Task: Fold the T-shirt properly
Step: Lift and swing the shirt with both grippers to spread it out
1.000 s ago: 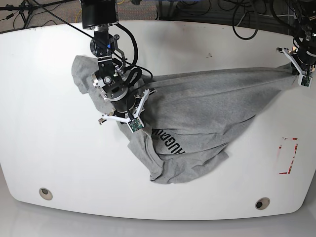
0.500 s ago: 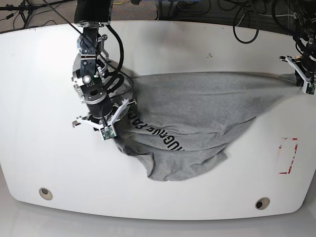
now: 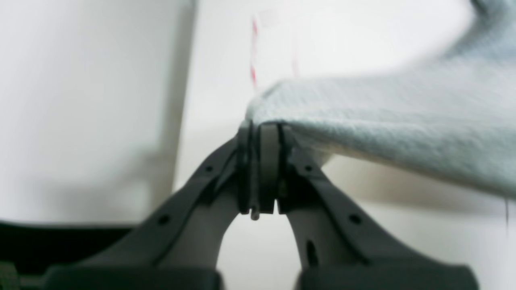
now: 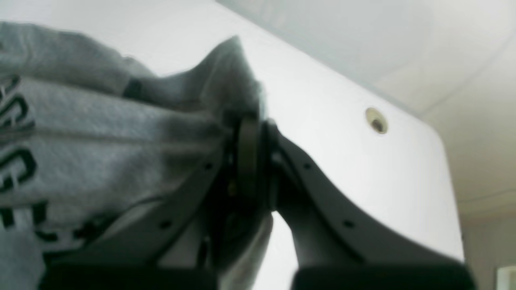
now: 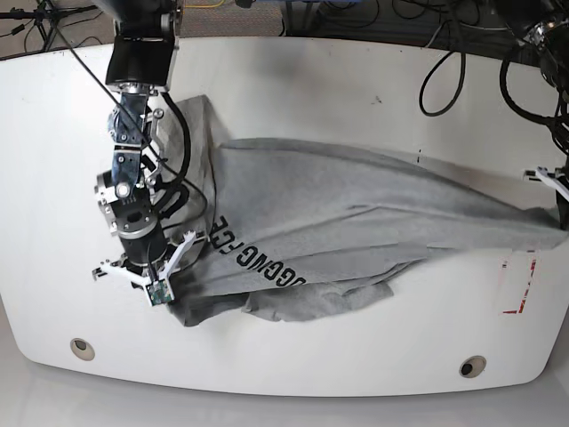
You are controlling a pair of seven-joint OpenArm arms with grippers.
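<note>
Nearest the camera in the base view, the right gripper has its fingers pressed together on a bunched edge of the T-shirt; in the right wrist view grey cloth wraps around and behind the fingertips, and the black lettering lies just beside them on the cloth's near face. A loose flap of the shirt sags on the surface beside those fingers, crumpled and doubled under itself.

From there the shirt runs as one long drawn sheet across the surface toward the far side, where the left gripper sits at the frame's edge. In the left wrist view its fingers are closed tight on a thin corner of the cloth, which rises straight out of the fingertips and stretches away from them. Red tape marks lie on the surface just beside that hand.

Judged from this, the task is at an early stage: the shirt is gripped at two opposite ends and pulled out lengthwise, but it is not flat. Diagonal creases run between the two sets of fingers, the print sits askew, and one layer is tucked beneath. No clean fold shows yet. Flattening the shirt, squaring it and making every fold all appear to be left
</note>
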